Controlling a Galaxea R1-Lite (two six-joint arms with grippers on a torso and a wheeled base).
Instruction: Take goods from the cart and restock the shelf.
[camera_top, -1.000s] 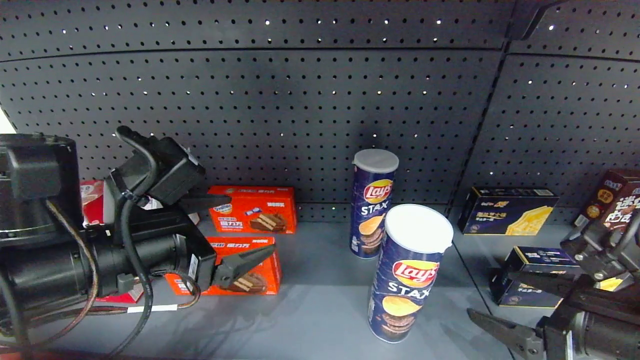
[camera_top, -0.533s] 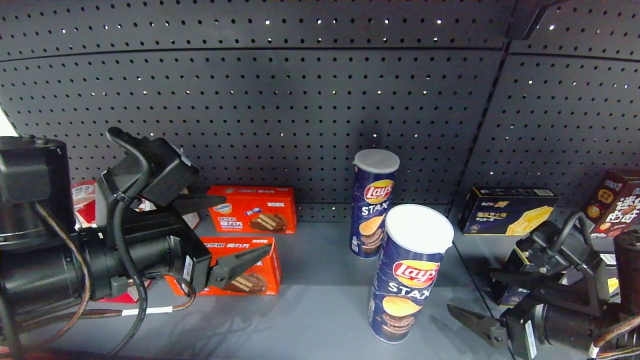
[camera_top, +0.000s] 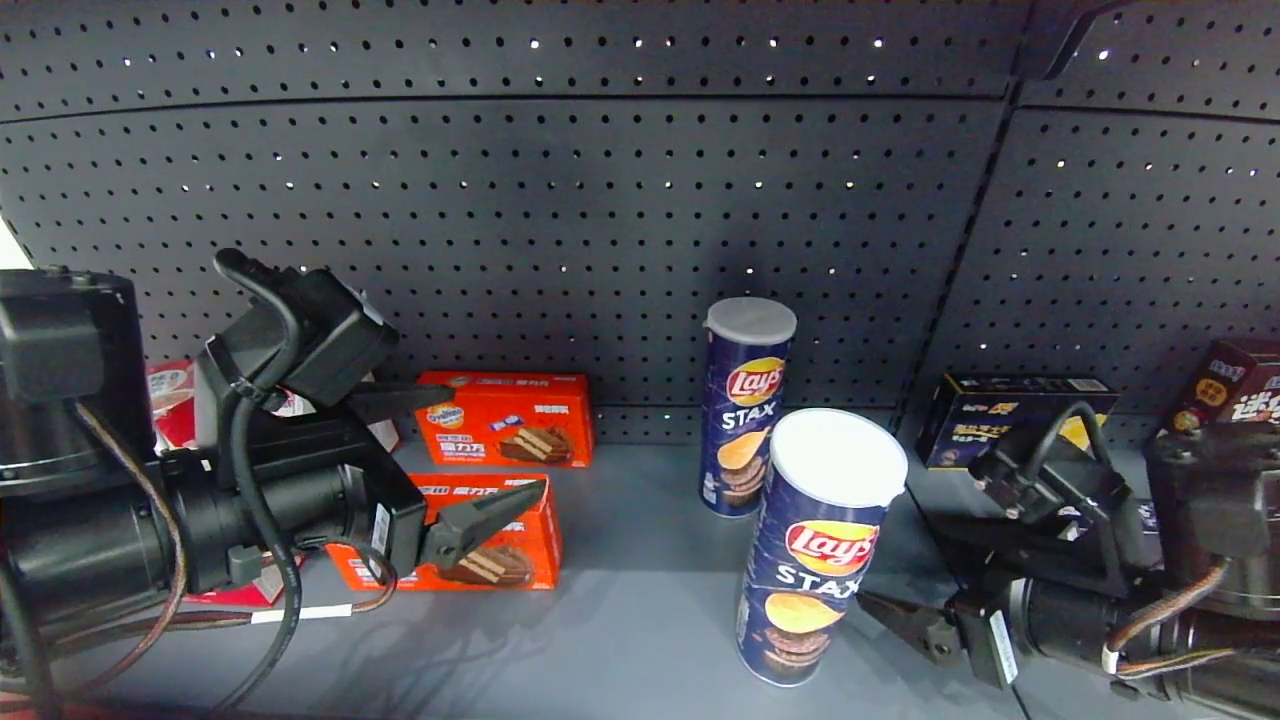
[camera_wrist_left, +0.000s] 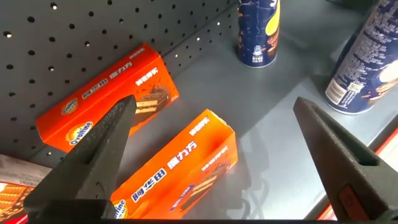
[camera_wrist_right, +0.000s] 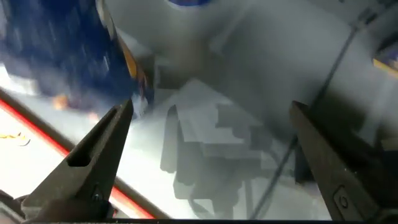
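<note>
Two tall blue chip cans stand on the grey shelf (camera_top: 630, 610): one at the back (camera_top: 745, 405), one nearer the front (camera_top: 815, 545). Left of them lie two orange wafer boxes, a back box (camera_top: 505, 418) and a front box (camera_top: 520, 550). My left gripper (camera_top: 500, 442) hangs open above the front box (camera_wrist_left: 180, 165), holding nothing. The back box (camera_wrist_left: 106, 93) and both cans (camera_wrist_left: 258, 31) (camera_wrist_left: 367, 68) lie beyond it. My right gripper (camera_top: 895, 560) is open and empty, low on the shelf just right of the front can (camera_wrist_right: 62, 50).
Dark blue wafer boxes (camera_top: 1010, 405) and a brown box (camera_top: 1235, 385) sit on the right part of the shelf. A red-and-white pack (camera_top: 170, 390) is behind my left arm. The perforated back wall (camera_top: 600, 200) closes the rear. A red strip (camera_wrist_right: 37, 130) marks the shelf's front edge.
My right arm has moved left along the shelf, bringing its open gripper close to the front can. The left arm has barely shifted. Cans and boxes stay put.
</note>
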